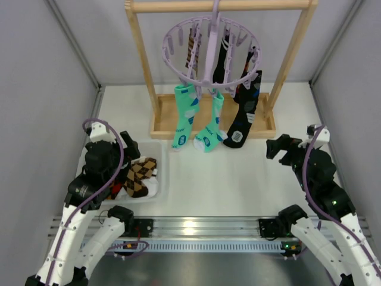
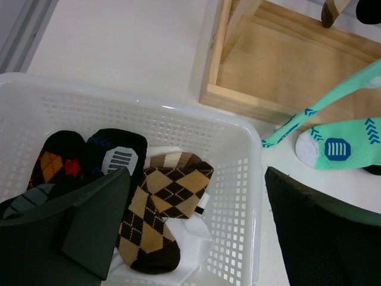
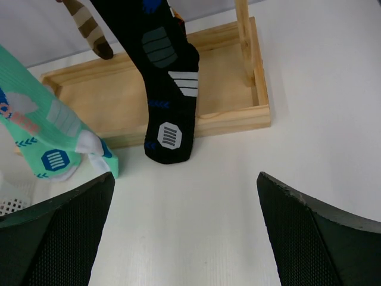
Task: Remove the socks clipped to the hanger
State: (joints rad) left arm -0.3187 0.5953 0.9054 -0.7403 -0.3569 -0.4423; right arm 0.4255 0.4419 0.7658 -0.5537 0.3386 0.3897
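Observation:
The lilac hanger point(image 1: 211, 44) hangs from the wooden rail. Clipped to it are two mint-green socks point(image 1: 184, 116), a black sock with pale patches point(image 1: 244, 113) and a brown-striped sock point(image 1: 191, 50). My left gripper point(image 1: 130, 149) is open and empty above a white basket point(image 1: 161, 179); in the left wrist view point(image 2: 199, 238) a brown diamond sock point(image 2: 155, 208) and a black sock with red and yellow diamonds point(image 2: 59, 161) lie below it. My right gripper point(image 1: 277, 146) is open and empty over the table, short of the black sock point(image 3: 169, 89); the right wrist view point(image 3: 184, 238) shows it too.
The wooden rail frame has a tray base point(image 3: 226, 119) under the hanging socks. Grey walls close in the table on the left, right and back. The basket's rim point(image 2: 250, 149) lies close to the frame's left corner.

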